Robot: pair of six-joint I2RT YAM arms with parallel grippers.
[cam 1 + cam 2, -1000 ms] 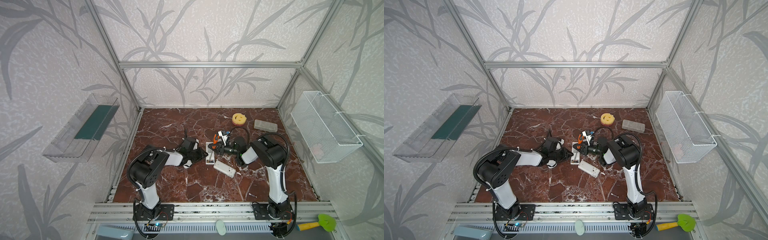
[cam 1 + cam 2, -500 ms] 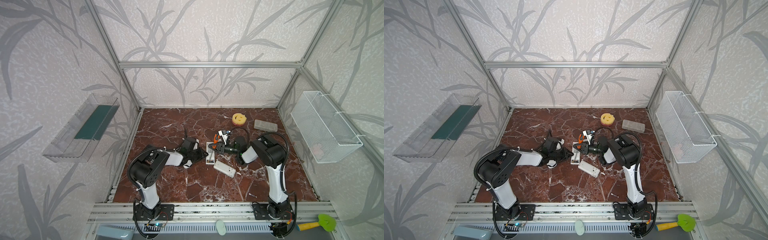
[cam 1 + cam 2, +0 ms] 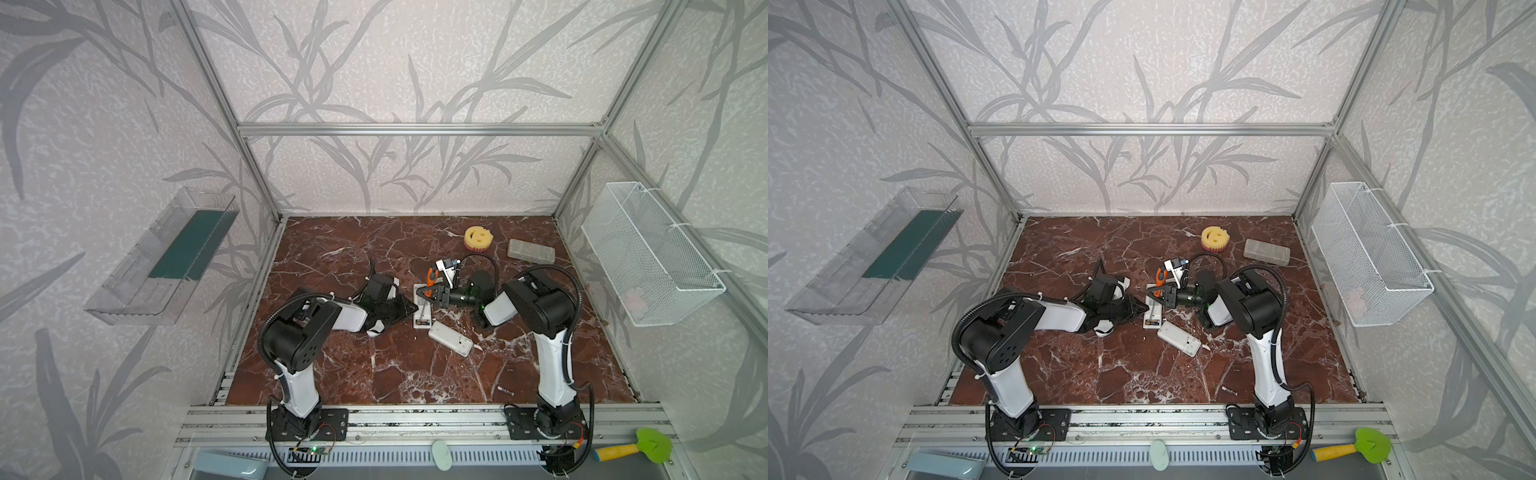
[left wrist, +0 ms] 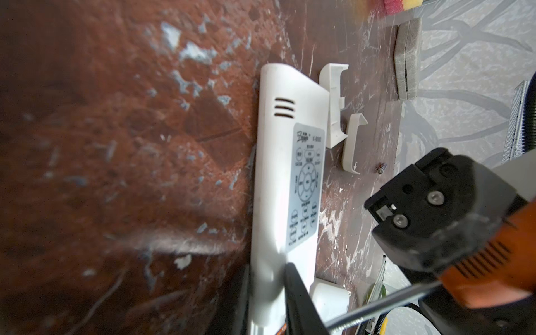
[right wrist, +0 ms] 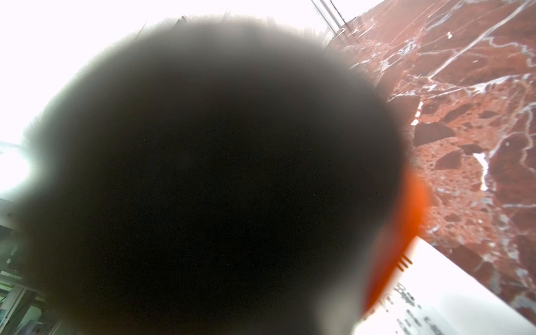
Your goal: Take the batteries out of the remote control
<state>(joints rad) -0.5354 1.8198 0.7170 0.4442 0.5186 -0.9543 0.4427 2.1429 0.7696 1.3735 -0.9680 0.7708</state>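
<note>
— Marble tabletop [image 3: 353,365] first: our left gripper [image 3: 412,308] pinches the white remote [image 3: 419,290] in a narrow grip.
— We agree. Our right gripper [image 3: 431,291] clamps the screwdriver [image 3: 431,274] over it. One battery [image 3: 504,390] lies loose, front right; we cannot tell whether another sits inside.

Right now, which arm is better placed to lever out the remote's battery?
Right: the right tool grips the screwdriver, shaft aimed at the battery in the remote. The left tool clamps that remote.
</note>
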